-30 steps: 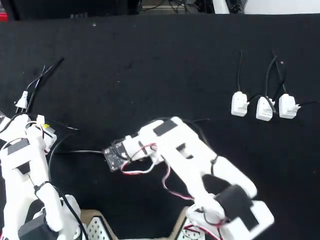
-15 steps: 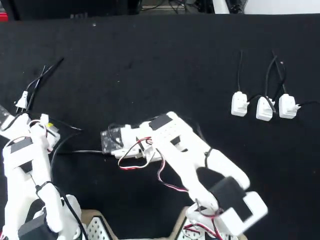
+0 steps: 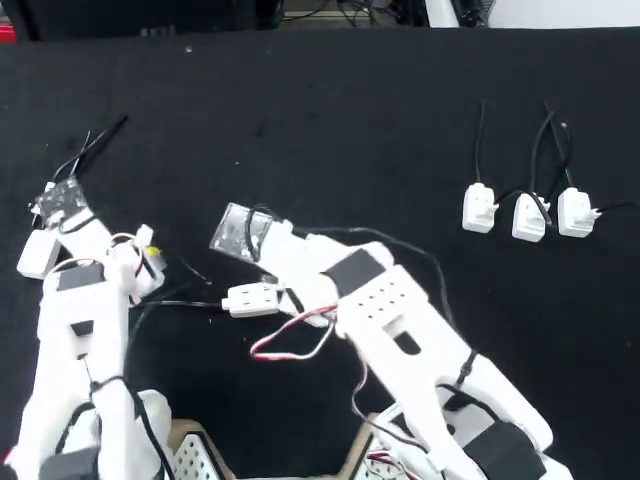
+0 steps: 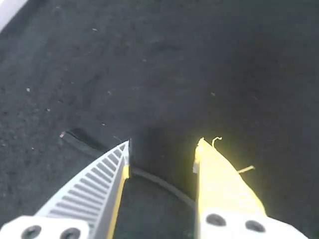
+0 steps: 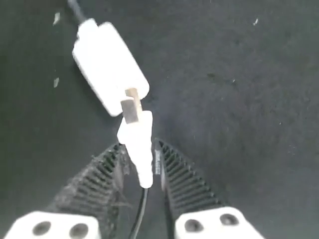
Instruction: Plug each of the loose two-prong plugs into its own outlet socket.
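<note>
Though not seated — plug (image 5: 135, 130) within right gripper (image 5: 138, 147)

The matt black cloth tabletop (image 4: 199, 59) looks faintly napped and lint-flecked. The smooth white plastic outlet socket (image 5: 107, 64) has a soft sheen, as does the white plastic two-prong plug (image 5: 135, 137) at the socket's mouth. Its prongs (image 5: 131, 107) are dull brassy metal. On the right gripper (image 5: 138, 147) the pads (image 5: 184, 179) are ribbed matt black plastic. The left gripper (image 4: 163, 144) is ribbed grey and smooth yellow plastic.

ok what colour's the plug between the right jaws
The plug is white, best in right wrist view.
</note>
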Motion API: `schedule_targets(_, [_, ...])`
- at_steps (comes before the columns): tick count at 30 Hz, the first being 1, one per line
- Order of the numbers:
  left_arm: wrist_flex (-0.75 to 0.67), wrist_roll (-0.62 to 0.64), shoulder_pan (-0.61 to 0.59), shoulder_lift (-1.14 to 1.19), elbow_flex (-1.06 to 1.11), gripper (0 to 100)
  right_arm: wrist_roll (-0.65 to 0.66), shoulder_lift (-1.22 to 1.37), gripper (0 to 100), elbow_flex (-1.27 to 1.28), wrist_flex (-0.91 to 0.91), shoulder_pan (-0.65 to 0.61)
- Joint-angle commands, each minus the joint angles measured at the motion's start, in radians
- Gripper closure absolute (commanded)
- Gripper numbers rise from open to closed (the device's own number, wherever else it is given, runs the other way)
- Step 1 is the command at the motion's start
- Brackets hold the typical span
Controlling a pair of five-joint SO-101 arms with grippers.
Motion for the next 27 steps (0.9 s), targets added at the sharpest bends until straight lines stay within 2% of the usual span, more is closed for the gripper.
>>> schedule_targets(1, [-0.005, -0.017, 0.065, -0.181, 0.027, 79, -0.203, -0.039, 98.8, 0.107, -0.282, -0.021])
schedule_targets(6, [-0.048, -0.086, 0.122, -0.443, 0.177, 79, -0.361, -0.120, 98.8, 0.280, -0.539, -0.025])
schedule_targets(12, [-0.038, -0.124, 0.237, -0.687, 0.285, 79, -0.374, -0.223, 98.8, 0.467, -0.738, -0.160])
schedule_targets(15, [-0.011, -0.124, 0.283, -0.783, 0.318, 79, -0.374, -0.223, 98.8, 0.499, -0.770, -0.207])
schedule_targets(23, [0.094, -0.133, 0.360, -0.980, 0.351, 79, -0.382, -0.150, 98.8, 0.479, -0.809, -0.218])
schedule_targets(27, [0.087, -0.216, 0.429, -1.037, 0.407, 79, -0.376, -0.157, 98.8, 0.476, -0.816, -0.216])
